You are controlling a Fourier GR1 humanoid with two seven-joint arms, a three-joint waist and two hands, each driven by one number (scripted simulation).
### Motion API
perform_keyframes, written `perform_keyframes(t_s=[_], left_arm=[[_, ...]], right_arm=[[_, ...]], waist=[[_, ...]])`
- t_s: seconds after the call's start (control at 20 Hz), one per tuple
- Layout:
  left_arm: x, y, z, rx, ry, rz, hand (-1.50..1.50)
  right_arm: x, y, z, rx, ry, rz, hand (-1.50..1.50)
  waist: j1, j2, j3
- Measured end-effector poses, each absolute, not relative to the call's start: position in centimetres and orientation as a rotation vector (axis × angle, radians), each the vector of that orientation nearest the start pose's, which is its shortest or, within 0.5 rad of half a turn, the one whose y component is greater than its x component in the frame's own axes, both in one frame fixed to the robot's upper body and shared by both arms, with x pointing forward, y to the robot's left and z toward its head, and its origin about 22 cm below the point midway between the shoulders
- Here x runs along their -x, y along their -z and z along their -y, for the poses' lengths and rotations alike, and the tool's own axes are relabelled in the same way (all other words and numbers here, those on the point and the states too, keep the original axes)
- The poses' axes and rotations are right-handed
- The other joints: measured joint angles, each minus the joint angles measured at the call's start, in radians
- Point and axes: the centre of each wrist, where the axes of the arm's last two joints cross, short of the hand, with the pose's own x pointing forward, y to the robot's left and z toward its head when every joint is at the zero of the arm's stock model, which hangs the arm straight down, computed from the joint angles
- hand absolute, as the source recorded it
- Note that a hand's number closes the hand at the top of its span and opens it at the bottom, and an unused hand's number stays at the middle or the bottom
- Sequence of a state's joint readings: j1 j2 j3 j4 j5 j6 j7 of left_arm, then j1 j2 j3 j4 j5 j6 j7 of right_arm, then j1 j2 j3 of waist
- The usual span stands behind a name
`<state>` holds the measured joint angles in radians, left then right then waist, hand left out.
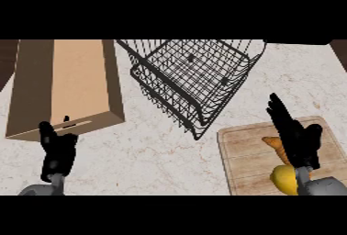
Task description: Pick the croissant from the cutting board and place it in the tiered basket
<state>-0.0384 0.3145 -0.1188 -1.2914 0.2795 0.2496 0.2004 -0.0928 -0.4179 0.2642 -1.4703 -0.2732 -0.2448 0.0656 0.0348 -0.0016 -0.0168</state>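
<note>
- Under the right robot hand (296, 137), at the near right of the desk (156, 156), lies the cutting board (238, 158). The croissant (272, 142) rests on it. Its orange end shows just left of the palm and the rest is hidden by the hand.
- That robot hand is spread, with straight fingers pointing away from the robot, and it is closed on nothing. Whether it touches the pastry cannot be told.
- The step in hand looks like the approach to the grasp. To do it well, bring the fingers down on one side of the croissant's thick middle and the thumb on the other. Then curl them round it rather than nipping the thin tip.
- A yellow object (284, 180) sits on the board just behind the palm, toward the wrist. The closing fingers should not drag it along.
- The tiered basket (196, 78), of black wire, stands ahead and to the left of the right robot hand, apart from the board. The lift should clear its near rim before the pastry is lowered into a tier.
- The left robot hand (58, 153) rests well to the left, fingers up and relaxed, holding nothing.
- Just ahead of that hand a long tan box (64, 87) lies on the desk.
- The desk is pale, veined stone. Dark strips show at its far corners, and what they are cannot be told.
</note>
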Motion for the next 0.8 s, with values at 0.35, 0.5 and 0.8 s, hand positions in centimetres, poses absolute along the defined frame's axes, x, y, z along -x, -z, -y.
perform_keyframes(t_s=[0.35, 0.5, 0.8], left_arm=[[-6.9, 1.6, -28.6, -0.120, 0.083, 0.634, 0.00], [-5.6, 1.0, -29.0, -0.160, 0.106, 0.626, 0.00], [-3.9, 0.2, -29.2, -0.217, 0.110, 0.616, 0.00]], right_arm=[[-26.4, -5.3, 21.3, -0.234, -0.538, 1.609, 1.50], [-26.7, -6.1, 21.3, -0.221, -0.613, 1.639, -1.50], [-26.8, -7.4, 20.1, -0.350, -0.724, 1.700, -1.50]], waist=[[0.051, -0.084, 0.058], [0.006, -0.081, 0.039], [-0.051, -0.069, 0.025]])
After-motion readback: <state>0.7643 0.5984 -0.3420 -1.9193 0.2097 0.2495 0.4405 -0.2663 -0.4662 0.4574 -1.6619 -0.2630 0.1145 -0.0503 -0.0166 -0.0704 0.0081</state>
